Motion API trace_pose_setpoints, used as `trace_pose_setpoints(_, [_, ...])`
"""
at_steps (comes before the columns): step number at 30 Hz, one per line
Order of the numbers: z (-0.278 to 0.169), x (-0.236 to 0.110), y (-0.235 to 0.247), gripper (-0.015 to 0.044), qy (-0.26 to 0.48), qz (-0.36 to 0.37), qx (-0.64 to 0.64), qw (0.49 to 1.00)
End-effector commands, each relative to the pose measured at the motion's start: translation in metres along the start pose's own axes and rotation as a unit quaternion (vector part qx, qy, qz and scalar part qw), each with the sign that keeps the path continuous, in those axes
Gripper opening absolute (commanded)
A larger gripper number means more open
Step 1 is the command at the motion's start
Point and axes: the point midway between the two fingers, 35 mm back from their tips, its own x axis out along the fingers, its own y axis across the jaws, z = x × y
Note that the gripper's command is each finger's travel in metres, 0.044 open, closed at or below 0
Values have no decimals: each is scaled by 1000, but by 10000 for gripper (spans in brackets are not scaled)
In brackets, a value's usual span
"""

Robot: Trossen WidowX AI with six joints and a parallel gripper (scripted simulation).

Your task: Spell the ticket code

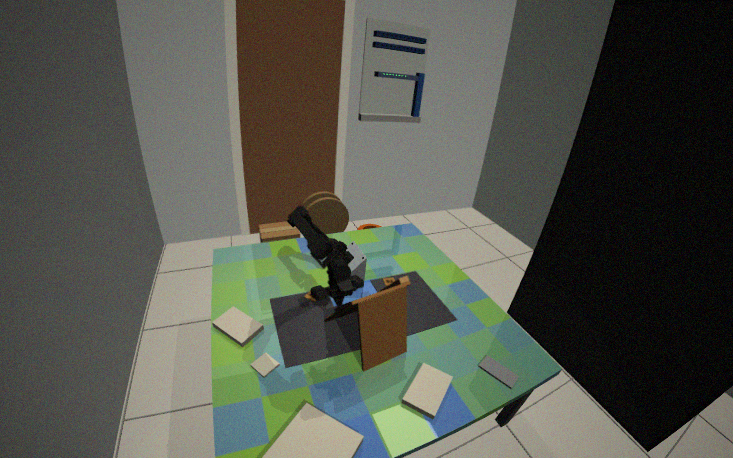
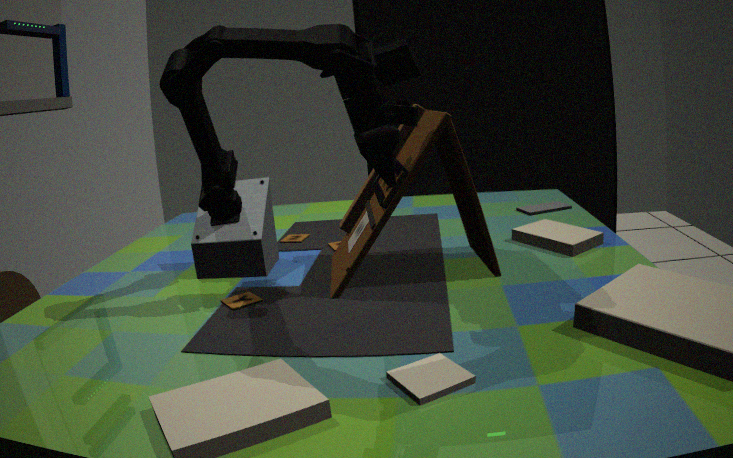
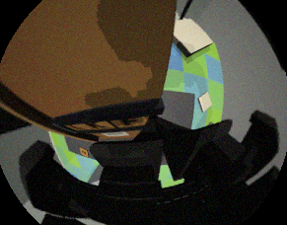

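The brown board stands like a tent on the dark mat. In the wrist view, several orange letter tiles sit in a row in its dark rail; their letters are not clear. A white ticket is below the rail. My gripper is shut and empty, its tips close to the board face at the rail; contact cannot be told. Loose tiles lie off the board: one at the mat's near-left edge, another just right of the arm base, and a third partly hidden behind the board.
The arm stands on a grey base block. Pale slabs and a smaller pale block lie around the mat. A thin grey slab is near a table edge.
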Motion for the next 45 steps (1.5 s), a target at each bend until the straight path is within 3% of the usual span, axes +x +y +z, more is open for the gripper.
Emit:
trace_pose_setpoints(1, [-1,1,3,0,2,0,0,1000])
trace_pose_setpoints(30, [0,1,11,0,2,0,0,1000])
trace_pose_setpoints(45, [-15,-15,7,0,2,1,0,1000])
